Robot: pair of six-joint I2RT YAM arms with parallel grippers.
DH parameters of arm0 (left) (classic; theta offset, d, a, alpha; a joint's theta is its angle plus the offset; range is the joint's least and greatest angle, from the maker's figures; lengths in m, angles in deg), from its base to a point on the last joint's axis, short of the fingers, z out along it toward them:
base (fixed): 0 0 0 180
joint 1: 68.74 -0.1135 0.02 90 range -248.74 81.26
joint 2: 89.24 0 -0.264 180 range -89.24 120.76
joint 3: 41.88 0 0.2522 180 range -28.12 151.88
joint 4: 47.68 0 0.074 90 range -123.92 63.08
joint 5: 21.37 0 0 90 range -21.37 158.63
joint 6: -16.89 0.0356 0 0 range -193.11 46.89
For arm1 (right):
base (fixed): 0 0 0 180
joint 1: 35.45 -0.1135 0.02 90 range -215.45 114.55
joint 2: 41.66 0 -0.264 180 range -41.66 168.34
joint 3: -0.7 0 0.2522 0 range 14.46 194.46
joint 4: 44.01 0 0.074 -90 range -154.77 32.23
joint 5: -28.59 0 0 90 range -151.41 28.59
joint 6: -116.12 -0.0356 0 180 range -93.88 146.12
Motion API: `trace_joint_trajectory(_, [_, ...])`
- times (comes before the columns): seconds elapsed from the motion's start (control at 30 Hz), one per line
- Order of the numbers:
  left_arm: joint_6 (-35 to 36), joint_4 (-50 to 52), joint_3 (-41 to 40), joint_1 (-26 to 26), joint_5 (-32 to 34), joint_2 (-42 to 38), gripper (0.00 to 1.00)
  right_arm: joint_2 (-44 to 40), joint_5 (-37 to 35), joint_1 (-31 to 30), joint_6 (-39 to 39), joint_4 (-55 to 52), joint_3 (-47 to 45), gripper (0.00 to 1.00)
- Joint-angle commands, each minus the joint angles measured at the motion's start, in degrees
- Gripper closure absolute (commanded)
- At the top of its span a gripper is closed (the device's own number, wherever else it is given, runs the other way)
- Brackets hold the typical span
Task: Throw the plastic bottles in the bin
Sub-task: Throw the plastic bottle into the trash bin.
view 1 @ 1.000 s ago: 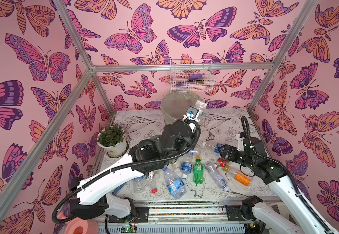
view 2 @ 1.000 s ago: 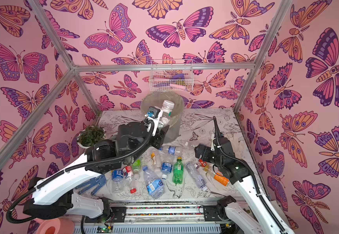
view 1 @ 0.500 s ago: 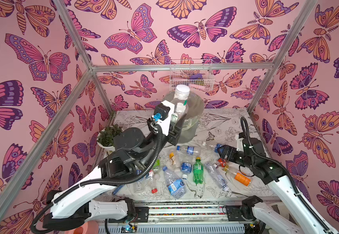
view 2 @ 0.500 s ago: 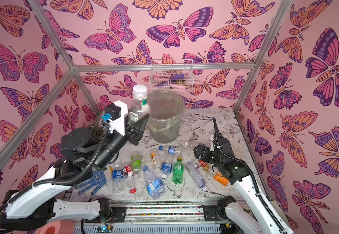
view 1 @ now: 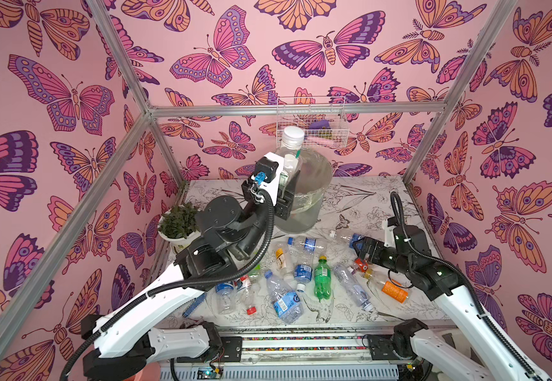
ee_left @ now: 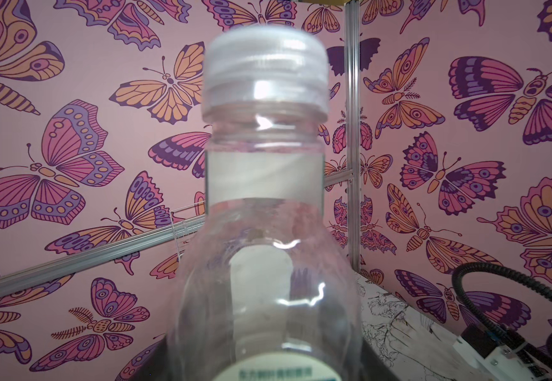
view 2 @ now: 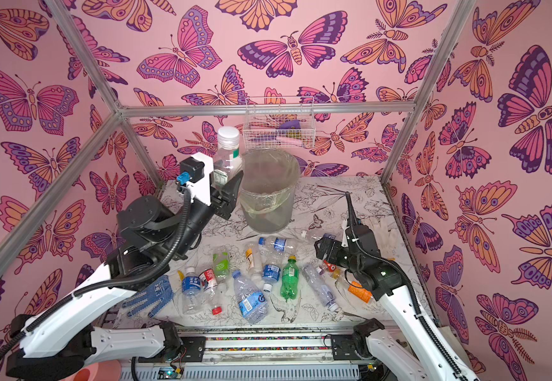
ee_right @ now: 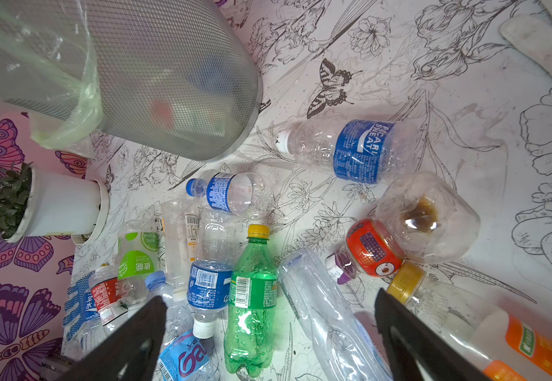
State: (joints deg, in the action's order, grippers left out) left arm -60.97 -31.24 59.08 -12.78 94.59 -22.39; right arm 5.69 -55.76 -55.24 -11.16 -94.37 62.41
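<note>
My left gripper (view 1: 287, 186) (view 2: 223, 184) (ee_left: 264, 372) is shut on a clear bottle with a white cap (view 1: 292, 155) (view 2: 228, 155) (ee_left: 264, 231). The bottle stands upright just left of the bin (view 1: 310, 198) (view 2: 268, 198) (ee_right: 169, 82), its cap above the rim. Several plastic bottles lie on the table, among them a green one (view 1: 322, 278) (view 2: 289, 277) (ee_right: 251, 303) and a blue-labelled one (ee_right: 360, 151). My right gripper (view 1: 362, 249) (view 2: 322, 250) (ee_right: 269, 330) hovers open over them, holding nothing.
A white flowerpot with a plant (view 1: 179, 224) (ee_right: 53, 204) stands at the left edge. A white wire basket (view 1: 310, 125) (view 2: 279, 128) hangs on the back wall. A blue glove (view 2: 151, 297) and a white glove (view 2: 383, 231) lie on the table.
My left arm has swung back to the left and up with the bottle, which has turned upright and risen a little more. The right arm has not moved.
</note>
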Motion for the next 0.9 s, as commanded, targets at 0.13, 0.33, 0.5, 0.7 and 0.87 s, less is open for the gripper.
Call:
trace_joint_trajectory(0.13, [-10.29,0.79,3.75,-8.91,-9.90,8.20,1.00,-0.73,0.76,0.46,-0.97,0.55,-0.31,0.00])
trace_joint_trajectory(0.33, [-18.40,5.27,8.03,-18.07,-18.32,19.22,0.88,-1.58,1.10,0.47,-1.13,-0.29,0.16,0.00])
trace_joint_trajectory(0.5, [-20.52,18.21,20.15,-20.72,-18.38,28.30,0.01,-2.57,2.07,0.46,-1.36,-0.74,0.22,0.00])
trace_joint_trajectory(0.7, [-14.02,13.26,17.66,-13.70,-14.32,16.53,0.01,-4.55,1.05,0.52,-0.99,-1.51,-0.95,0.01])
trace_joint_trajectory(0.87, [-10.24,12.82,15.55,-8.64,-11.10,9.07,0.01,-2.75,3.24,0.40,-2.09,1.07,-1.72,0.01])
